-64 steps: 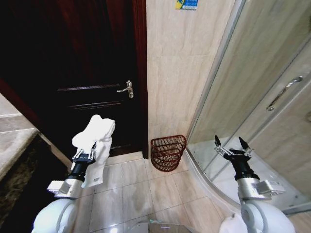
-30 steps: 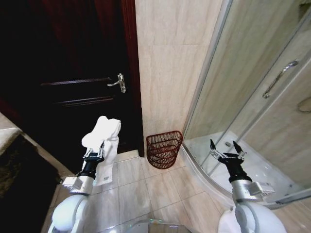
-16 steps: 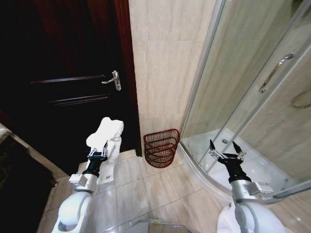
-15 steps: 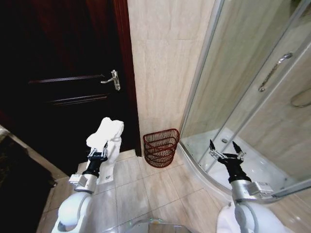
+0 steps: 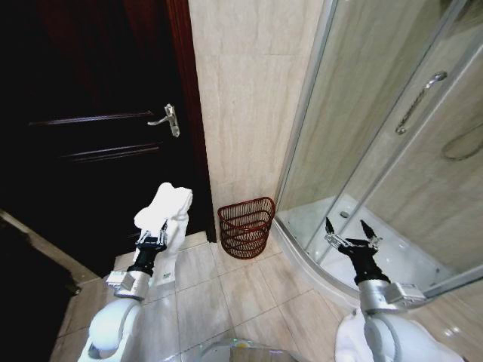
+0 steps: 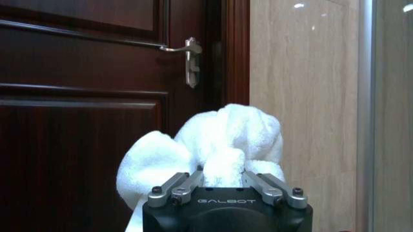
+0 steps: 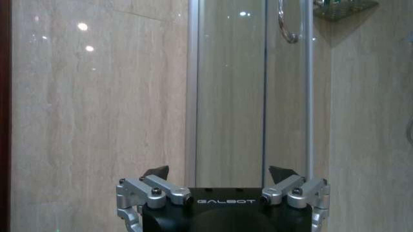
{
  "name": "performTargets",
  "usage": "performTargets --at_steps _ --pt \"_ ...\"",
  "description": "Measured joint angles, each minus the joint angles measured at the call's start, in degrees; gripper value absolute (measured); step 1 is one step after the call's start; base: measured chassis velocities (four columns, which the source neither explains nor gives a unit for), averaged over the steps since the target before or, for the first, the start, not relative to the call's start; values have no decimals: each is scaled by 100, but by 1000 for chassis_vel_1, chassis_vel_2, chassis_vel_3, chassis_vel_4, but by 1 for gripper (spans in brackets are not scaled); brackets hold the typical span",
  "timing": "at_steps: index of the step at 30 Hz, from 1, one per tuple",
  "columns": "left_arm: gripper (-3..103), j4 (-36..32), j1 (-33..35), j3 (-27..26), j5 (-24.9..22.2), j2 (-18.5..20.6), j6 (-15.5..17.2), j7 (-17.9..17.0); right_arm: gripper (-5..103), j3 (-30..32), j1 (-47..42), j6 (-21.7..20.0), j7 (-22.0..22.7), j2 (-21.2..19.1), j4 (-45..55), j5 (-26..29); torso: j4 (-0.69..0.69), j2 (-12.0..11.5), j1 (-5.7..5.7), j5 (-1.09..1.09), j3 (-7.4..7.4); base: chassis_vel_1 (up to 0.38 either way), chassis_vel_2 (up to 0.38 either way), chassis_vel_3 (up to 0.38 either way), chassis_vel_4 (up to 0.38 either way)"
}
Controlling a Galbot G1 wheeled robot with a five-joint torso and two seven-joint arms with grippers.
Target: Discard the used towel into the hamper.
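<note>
The left gripper (image 5: 153,240) pinches a white towel (image 5: 167,207) aloft before a dark door (image 5: 83,113). The hamper (image 5: 245,226) stands on the tiled floor (image 5: 249,294) against the wall, near the shower enclosure (image 5: 377,151). The right gripper (image 5: 351,232) hangs spread, holding nothing.

White fluffy towel (image 5: 167,207), dark red-brown openwork hamper (image 5: 246,226) showing horizontal bands, very dark red-brown door (image 5: 90,128) carrying a silver handle (image 5: 166,119), beige streaked wall tiles (image 5: 241,98), pale beige floor tiles (image 5: 226,290), black grippers bearing silver-grey fittings, clear glass shower screen (image 5: 377,128) framed in silver.
</note>
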Motion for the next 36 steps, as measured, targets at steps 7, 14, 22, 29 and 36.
performTargets --at_steps 7,14,22,29,36 --pt "16 12 -12 -71 -109 67 -61 48 100 12 -1 1 -2 8 22 -7 0 -165 -72 0 -94 0 0 0 0" --pt "16 16 15 -99 -128 73 -119 69 100 20 0 -6 -2 3 61 -22 0 -343 -142 0 -202 0 0 0 0" --pt "16 72 30 -106 -128 73 -157 78 100 10 -24 -7 -5 29 61 -49 0 -546 -228 0 -320 0 0 0 0" --pt "16 83 15 -102 -126 95 -160 91 100 11 -25 2 -13 58 50 -55 0 -698 -295 0 -404 0 0 0 0" --pt "16 97 7 -96 -122 104 -161 97 100 20 -21 7 -15 62 50 -56 0 -880 -368 0 -514 0 0 0 0"
